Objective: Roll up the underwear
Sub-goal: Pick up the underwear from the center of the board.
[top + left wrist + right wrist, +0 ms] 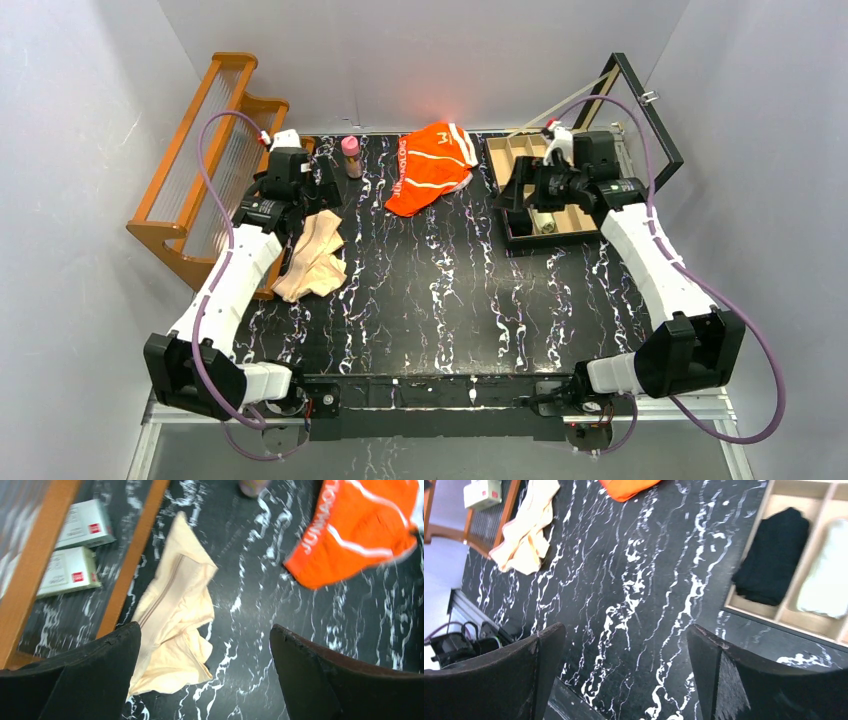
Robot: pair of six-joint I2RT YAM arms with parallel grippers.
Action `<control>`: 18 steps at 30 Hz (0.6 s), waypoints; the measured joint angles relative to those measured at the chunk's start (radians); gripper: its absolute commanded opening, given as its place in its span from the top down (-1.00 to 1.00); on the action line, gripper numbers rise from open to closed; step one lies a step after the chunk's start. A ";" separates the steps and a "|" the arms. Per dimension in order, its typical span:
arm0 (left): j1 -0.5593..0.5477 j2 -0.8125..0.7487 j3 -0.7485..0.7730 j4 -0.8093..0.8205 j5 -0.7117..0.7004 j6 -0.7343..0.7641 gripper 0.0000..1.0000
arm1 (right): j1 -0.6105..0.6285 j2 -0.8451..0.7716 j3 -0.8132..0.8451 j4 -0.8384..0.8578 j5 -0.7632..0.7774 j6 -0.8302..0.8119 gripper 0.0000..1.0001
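Two pieces of underwear lie loose on the black marbled table. The pale beige one (pixel 312 257) is crumpled at the left, by the wooden rack; the left wrist view shows it (pixel 175 615) partly under my left finger. The orange one with white trim (pixel 432 166) lies at the back middle, and its waistband end shows in the left wrist view (pixel 357 530). My left gripper (pixel 300 165) hangs open above the table just behind the beige piece, holding nothing. My right gripper (pixel 525 190) is open and empty over the wooden tray's left edge.
A wooden rack (pixel 195 170) stands along the left side, with small white boxes (pixel 75 550) beneath it. A small pink-capped bottle (pixel 351 156) stands at the back. The divided wooden tray (pixel 520 240) at the back right holds a black roll (pixel 771 555) and a pale roll (pixel 826 577).
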 measured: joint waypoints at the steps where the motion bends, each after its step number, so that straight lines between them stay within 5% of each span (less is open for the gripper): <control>1: -0.002 -0.005 -0.002 0.003 -0.037 -0.029 -0.96 | 0.024 0.000 0.000 0.000 0.012 0.000 -0.97; 8: 0.001 -0.093 -0.063 -0.057 -0.267 -0.249 -0.96 | 0.140 0.037 -0.001 -0.006 0.101 0.029 -0.97; 18: 0.003 -0.086 -0.194 -0.161 -0.081 -0.355 -0.76 | 0.132 0.041 -0.056 0.014 0.215 0.116 -0.97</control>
